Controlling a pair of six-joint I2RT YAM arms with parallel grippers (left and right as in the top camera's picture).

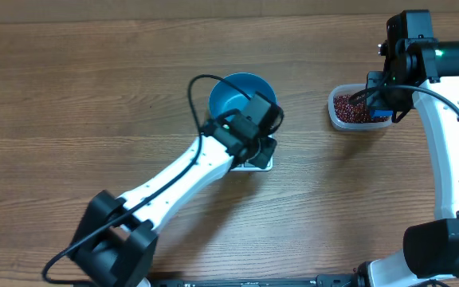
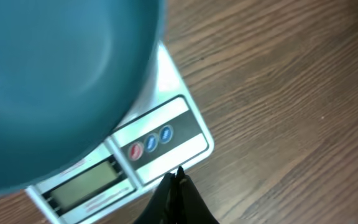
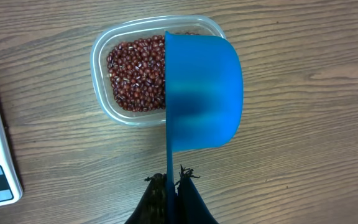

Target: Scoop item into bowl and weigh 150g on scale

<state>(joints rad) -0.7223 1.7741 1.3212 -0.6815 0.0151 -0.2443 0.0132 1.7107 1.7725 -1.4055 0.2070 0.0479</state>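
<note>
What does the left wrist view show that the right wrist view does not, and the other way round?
Only left wrist: the blue bowl, the display of the scale, the shut left gripper. Only right wrist: the clear tub, the beans, the blue scoop in the right gripper. Both: part of the scale, the wooden table.

Bare worktop (image 1: 70,72) open on the left, a clear lane between blue bowl (image 1: 237,96) and bean tub (image 1: 335,112), my left arm (image 1: 174,179) slanting across the near middle, left tool (image 2: 178,177) at the front edge of the scale (image 2: 179,118), blue scoop (image 3: 201,93) in my right tool (image 3: 173,180) roofing half the tub
</note>
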